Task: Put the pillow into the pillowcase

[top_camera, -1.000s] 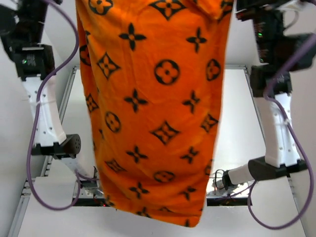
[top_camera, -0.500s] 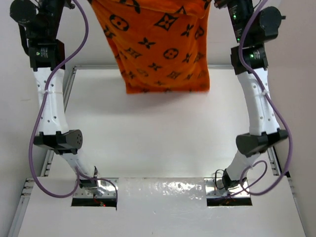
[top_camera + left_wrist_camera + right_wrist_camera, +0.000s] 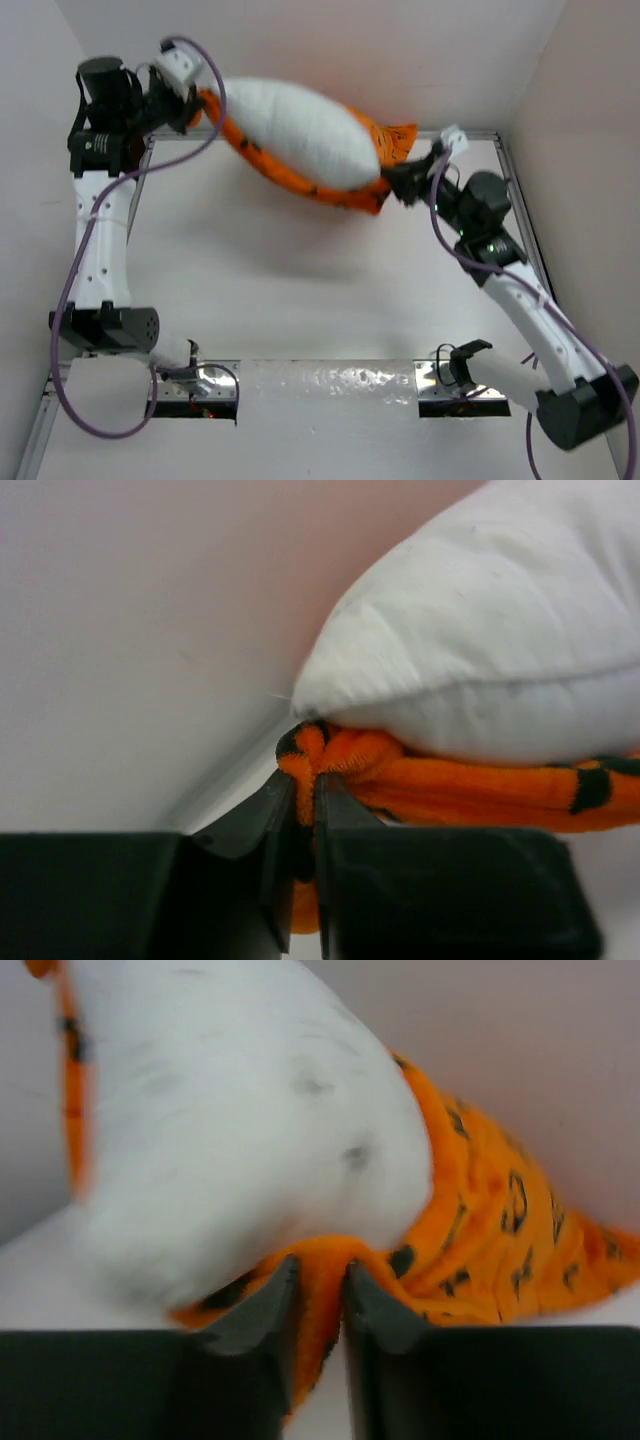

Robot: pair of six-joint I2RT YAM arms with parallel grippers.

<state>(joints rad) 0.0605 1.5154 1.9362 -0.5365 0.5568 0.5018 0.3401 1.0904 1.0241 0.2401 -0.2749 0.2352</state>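
Overhead view: the pillow [image 3: 300, 128] is held in the air over the far half of the table [image 3: 300, 300], at about 12 o'clock from the table centre. Its long axis runs from 10 o'clock down towards 3 o'clock. Its white upper surface is fully exposed.

The pillowcase [image 3: 290, 178] runs as a narrow orange band along the pillow's 6 o'clock edge, touching it. It bunches into a crumpled mass at the pillow's 3 o'clock end. The views do not show whether any part of the pillow is inside the sack.

Left gripper [image 3: 198, 98]: positioned at the 10 o'clock end of the bundle, close to the back wall [image 3: 380, 50]. In the left wrist view the fingers [image 3: 275, 820] are clenched on a rolled fold of orange fabric, with the fold squeezed between them. The pillow corner rests directly above that fold, at 1 o'clock from the fingertips, touching the fabric.

Right gripper [image 3: 393, 180]: positioned at the 3 o'clock end of the bundle. In the right wrist view the fingers [image 3: 265, 1305] are clamped on an orange edge of the pillowcase, which passes down between them. The pillow bulges at 11 o'clock from the fingertips. Printed orange fabric spreads at 2 o'clock.

A soft shadow lies on the table at 6 o'clock from the bundle
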